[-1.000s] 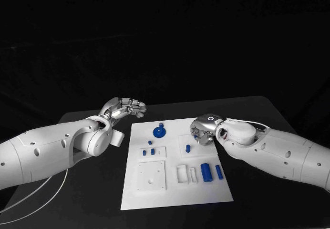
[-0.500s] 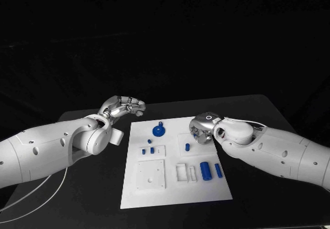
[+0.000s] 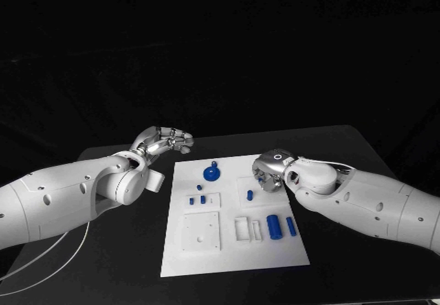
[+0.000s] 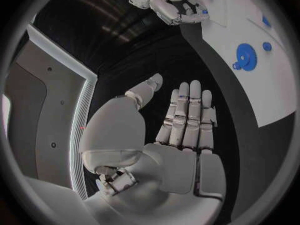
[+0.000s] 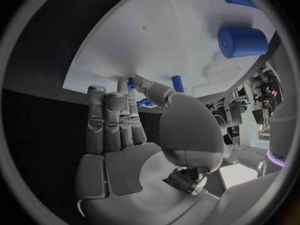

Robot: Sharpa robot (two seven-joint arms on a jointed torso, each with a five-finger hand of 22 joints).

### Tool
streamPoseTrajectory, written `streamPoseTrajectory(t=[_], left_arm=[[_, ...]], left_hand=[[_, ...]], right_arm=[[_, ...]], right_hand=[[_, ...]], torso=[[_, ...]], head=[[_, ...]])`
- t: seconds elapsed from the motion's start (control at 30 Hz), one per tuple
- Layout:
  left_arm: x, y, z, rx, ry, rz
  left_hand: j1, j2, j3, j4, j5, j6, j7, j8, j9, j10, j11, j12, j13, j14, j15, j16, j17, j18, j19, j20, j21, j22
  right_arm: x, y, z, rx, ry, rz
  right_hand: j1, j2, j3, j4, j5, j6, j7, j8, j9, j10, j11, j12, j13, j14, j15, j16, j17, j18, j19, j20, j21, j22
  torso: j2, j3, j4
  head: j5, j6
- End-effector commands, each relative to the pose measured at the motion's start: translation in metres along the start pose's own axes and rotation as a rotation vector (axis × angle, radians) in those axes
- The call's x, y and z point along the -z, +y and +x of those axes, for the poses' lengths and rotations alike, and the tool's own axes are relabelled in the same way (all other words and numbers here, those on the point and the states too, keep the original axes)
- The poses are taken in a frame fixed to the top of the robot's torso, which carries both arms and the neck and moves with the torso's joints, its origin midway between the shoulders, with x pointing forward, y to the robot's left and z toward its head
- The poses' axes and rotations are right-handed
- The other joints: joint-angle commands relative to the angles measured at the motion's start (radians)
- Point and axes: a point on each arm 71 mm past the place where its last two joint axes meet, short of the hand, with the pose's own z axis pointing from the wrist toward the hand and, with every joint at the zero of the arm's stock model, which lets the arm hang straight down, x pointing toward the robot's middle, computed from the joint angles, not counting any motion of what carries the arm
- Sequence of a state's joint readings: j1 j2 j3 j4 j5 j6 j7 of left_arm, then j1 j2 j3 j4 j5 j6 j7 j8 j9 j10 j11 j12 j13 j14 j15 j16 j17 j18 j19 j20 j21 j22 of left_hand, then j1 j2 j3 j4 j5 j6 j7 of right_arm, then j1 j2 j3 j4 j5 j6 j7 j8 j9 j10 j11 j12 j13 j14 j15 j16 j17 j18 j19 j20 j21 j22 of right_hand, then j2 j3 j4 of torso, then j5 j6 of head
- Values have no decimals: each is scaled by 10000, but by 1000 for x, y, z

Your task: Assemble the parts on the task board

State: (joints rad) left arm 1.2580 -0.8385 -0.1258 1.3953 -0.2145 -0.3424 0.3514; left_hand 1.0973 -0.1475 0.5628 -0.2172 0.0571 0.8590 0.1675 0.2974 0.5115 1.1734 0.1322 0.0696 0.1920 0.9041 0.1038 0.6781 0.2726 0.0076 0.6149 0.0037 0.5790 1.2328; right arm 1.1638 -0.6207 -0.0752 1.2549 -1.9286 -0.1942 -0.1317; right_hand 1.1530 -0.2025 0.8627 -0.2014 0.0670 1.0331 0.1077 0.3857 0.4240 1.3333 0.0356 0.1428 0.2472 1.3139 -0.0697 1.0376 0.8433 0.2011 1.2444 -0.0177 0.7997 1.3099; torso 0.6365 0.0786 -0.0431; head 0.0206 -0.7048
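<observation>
A: Black table (image 3: 119,159), dark backdrop. Head view first. What is noted?

B: White board (image 3: 234,219) seen mid-table, long axis running away from the robot. Right hand (image 3: 271,173) is poised over the board's far right part, next to a small blue peg (image 3: 249,196). Whether anything is grasped cannot be told from above. Left hand (image 3: 165,143) is held off the board's far left corner, fingers curled, nothing seen in them.

A: Parts counted?

B: One blue gear (image 3: 212,173) at the far middle. A big cylinder (image 3: 274,226) and a thinner one (image 3: 292,227) are laid side by side at the near right, long axes pointing away from the robot. Two short pegs (image 3: 197,200) are stood in a small block at the left, with one tiny piece beyond them. Seven blue parts are counted, roughly.

A: Left wrist view?

B: Left hand (image 4: 184,135) is shown flat, fingers straight and together, palm empty; the board's edge (image 4: 250,85) and the gear (image 4: 245,56) are seen beside it.

A: Right wrist view?

B: Right hand (image 5: 125,135) is shown closed, a small blue part pinched between thumb and fingertips. The peg (image 5: 177,83) is seen just past the fingertips; the big cylinder (image 5: 242,41) lies farther off. The right hand is judged nearer to every loose part, so the next move is likely its own.
</observation>
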Motion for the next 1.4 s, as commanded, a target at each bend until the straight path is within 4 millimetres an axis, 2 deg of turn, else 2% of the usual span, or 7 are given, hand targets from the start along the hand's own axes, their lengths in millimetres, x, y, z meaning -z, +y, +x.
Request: streamPoseTrajectory(t=[0.03,0.63,0.97,1.2,1.4], left_arm=[[-1,-2,0,71,29,71],[-2,-1,-5,13,-104,36],[-2,0,-8,-25,-196,21],[-3,1,-9,-62,-280,20],[-4,1,-9,-79,-320,18]], left_hand=[[-21,73,-43,17,21,-44,-10,41,-14,-87,-2,-24,-14,50,9,-60,21,157,39,9,-55,10],[-28,64,-45,25,26,-55,-7,43,-21,-98,2,-18,-19,66,6,-86,47,160,58,7,-65,15],[-28,63,-43,28,28,-59,-6,45,-24,-102,3,-15,-21,74,5,-100,62,163,69,5,-71,17],[-25,61,-41,29,28,-61,-5,47,-27,-103,3,-12,-21,80,3,-109,72,166,77,3,-74,19],[-25,64,-39,33,29,-64,-4,49,-29,-101,2,-8,-21,87,2,-118,83,168,87,2,-77,20]], right_arm=[[2,3,4,147,11,-46],[6,1,-9,-94,-634,-34],[15,3,-29,-693,-1076,-162],[19,17,-42,-1742,-1574,-659],[18,36,-50,-2301,-1840,-1259]], right_hand=[[-2,55,86,13,33,88,-15,56,14,73,-16,26,22,-10,-79,69,11,607,50,-48,72,209],[6,-25,263,76,-123,141,-33,47,42,108,-34,-5,181,11,-97,124,16,607,73,-79,198,198],[10,-56,293,106,-129,156,-39,48,53,120,-39,-12,225,12,-101,138,17,607,79,-89,237,200],[13,-66,309,133,-129,161,-41,46,60,123,-40,-20,251,9,-103,143,16,607,87,-97,267,202],[15,-54,318,148,-117,153,-38,38,61,116,-39,-30,266,5,-102,142,13,607,87,-102,282,202]], torso=[[-1,5,-4],[1,1,-6],[1,2,-12],[1,0,-24],[5,8,-5]], head=[[11,5],[-6,46],[80,29],[144,21],[266,26]])
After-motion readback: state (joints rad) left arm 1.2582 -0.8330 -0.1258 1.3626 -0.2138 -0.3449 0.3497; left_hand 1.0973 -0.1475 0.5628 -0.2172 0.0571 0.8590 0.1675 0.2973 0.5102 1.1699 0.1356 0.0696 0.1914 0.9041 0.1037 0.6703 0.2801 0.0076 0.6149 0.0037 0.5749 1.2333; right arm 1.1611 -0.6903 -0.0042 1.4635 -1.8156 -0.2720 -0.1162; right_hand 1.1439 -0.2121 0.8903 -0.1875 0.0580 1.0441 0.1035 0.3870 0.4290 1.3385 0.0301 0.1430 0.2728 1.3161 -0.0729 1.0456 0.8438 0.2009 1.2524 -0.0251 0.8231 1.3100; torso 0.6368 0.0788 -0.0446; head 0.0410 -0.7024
